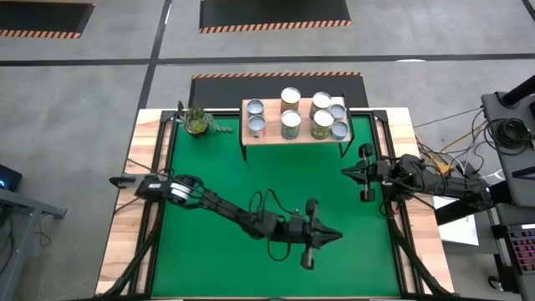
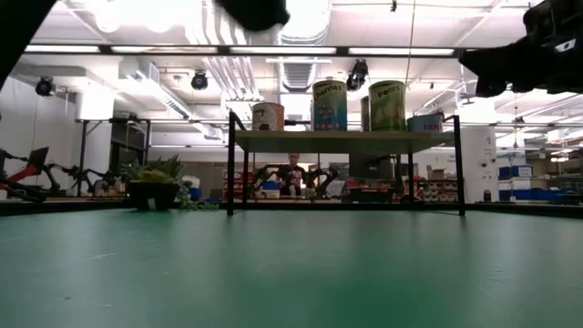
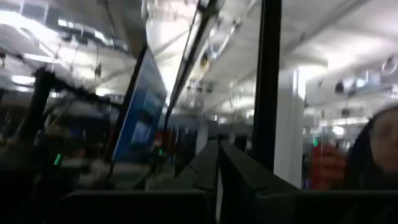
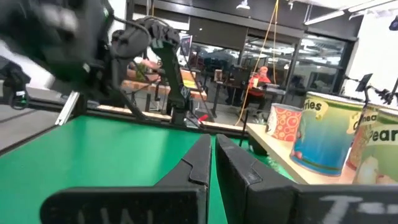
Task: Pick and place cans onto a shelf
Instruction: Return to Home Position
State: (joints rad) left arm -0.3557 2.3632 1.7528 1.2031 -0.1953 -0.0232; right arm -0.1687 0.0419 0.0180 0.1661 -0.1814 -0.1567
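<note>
Since the left arm (image 1: 226, 207) stretches high across it, tabletop (image 1: 209, 167): you are unlikely to scrape the green surface if you fold that arm home without lifting first. No can lies on it.
Right arm (image 1: 435, 180): it waits at the tabletop's right edge. If you swing it toward the shelf, it may strike the nearest black leg.
Shelf (image 1: 273, 134): it stands at the far edge, centre. A knock to a leg would shake everything on top.
Potted plant (image 1: 198, 121): it is near the shelf's left end and well apart from both arms, so the risk is low.
Cans (image 1: 290, 124): all eight stand upright on the shelf. The four at the right end crowd together by the edge, so a jolt could tip one off.
Left gripper (image 1: 328, 237): fingers together, empty, over the tabletop's near middle.
Right gripper (image 1: 349, 173): fingers together, empty, near the shelf's right end.
Hidden: the low view hides the rear cans behind the front ones. The left wrist view is a blur of the room only. The right wrist view cuts the cans off at its edge.
</note>
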